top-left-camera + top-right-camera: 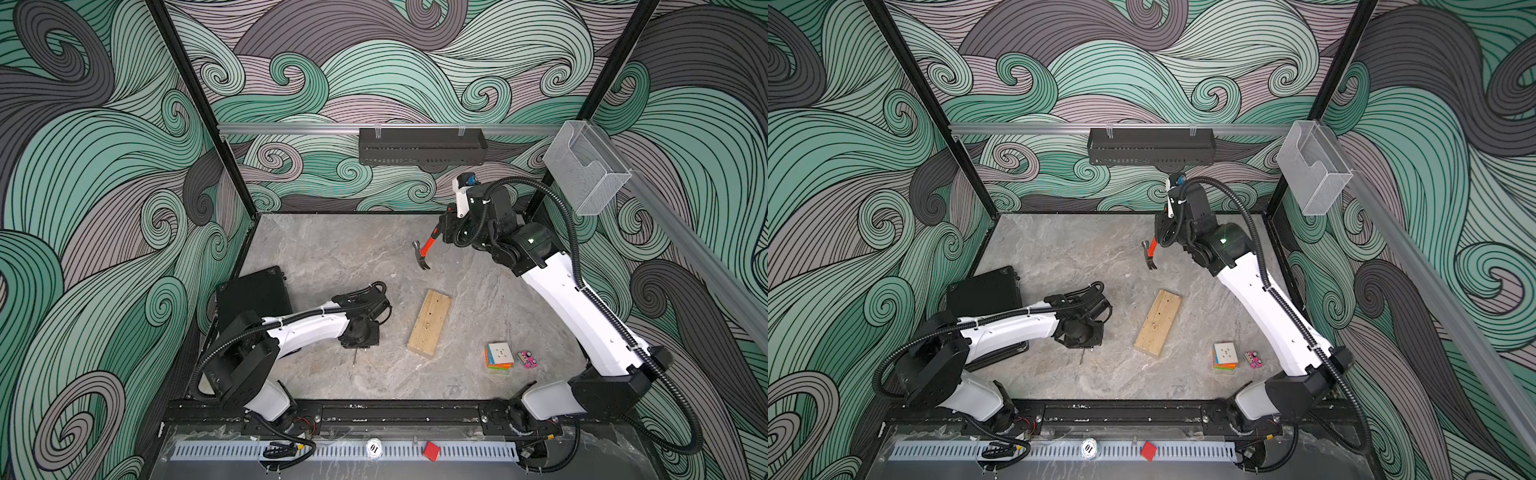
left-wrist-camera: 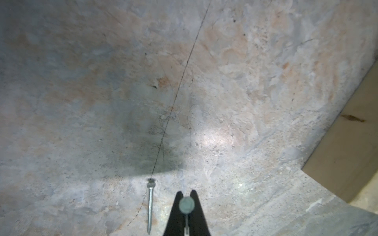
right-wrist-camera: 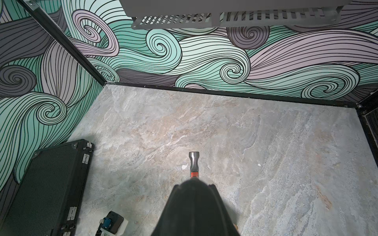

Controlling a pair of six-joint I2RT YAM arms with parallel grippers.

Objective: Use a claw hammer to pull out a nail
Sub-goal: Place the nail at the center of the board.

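- R claw (image 1: 445, 229) is seen clamped on handle of claw hammer (image 1: 429, 243); hammer is held above table (image 1: 332, 257), head down, twd back wall, well apart from wood block (image 1: 429, 323).
- L claw (image 2: 186, 194) is shut on a nail (image 2: 186, 205), w/ nail head shown at fingertips.
- 2nd nail (image 2: 150, 206) is laid flat on table, just beside L claw.
- Wood block is laid flat btwn both arms; puzzle cube (image 1: 498, 355) is set nr R arm base.
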